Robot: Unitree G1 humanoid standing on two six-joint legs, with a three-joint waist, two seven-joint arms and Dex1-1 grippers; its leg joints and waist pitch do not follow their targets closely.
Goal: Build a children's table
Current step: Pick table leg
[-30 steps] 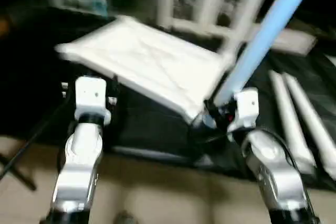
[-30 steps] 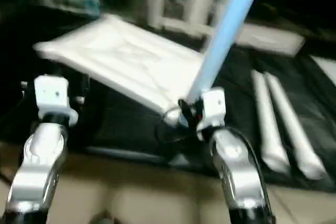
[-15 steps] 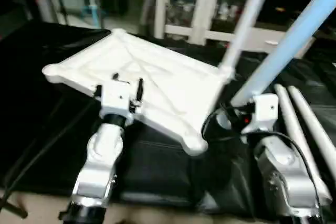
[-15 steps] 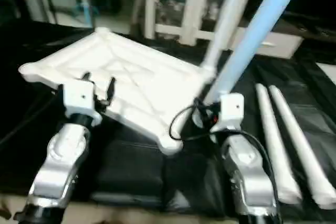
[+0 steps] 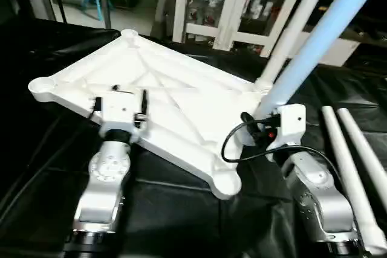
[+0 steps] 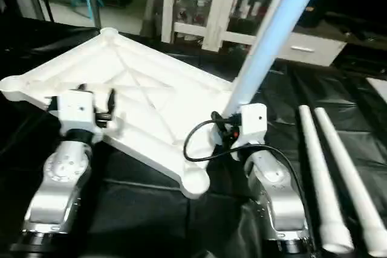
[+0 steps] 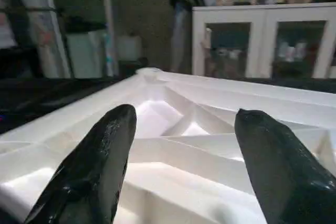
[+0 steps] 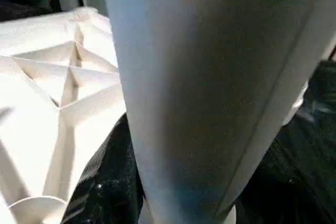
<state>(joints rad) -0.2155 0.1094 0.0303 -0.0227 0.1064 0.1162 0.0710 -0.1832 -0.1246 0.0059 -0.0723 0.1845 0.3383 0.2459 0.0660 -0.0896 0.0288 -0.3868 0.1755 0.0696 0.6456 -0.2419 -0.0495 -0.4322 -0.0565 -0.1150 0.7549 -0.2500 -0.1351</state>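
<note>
The children's table top (image 5: 175, 98) lies upside down on the black-draped worktable, its X ribs facing up. One white leg (image 5: 294, 25) stands in its far right corner socket. My right gripper (image 5: 259, 122) is shut on a second leg (image 5: 323, 31), which slants up to the right beside the top's right edge. The black finger (image 8: 105, 182) presses on this leg (image 8: 210, 77); the leg's lower end shows just below the finger. My left gripper (image 7: 185, 115) is open over the top's near left edge, its fingers (image 5: 143, 99) spread above the ribs (image 7: 199, 148) and holding nothing.
Two loose white legs (image 5: 341, 167) (image 6: 351, 176) lie side by side on the black cloth at the right. The near corner socket (image 5: 227, 182) points toward me. A white glass-door cabinet (image 5: 242, 4) stands behind the worktable.
The camera has tilted, shifting the whole picture. My left gripper has gone from in front of the top's near edge to over it. The right gripper keeps its hold on the leg.
</note>
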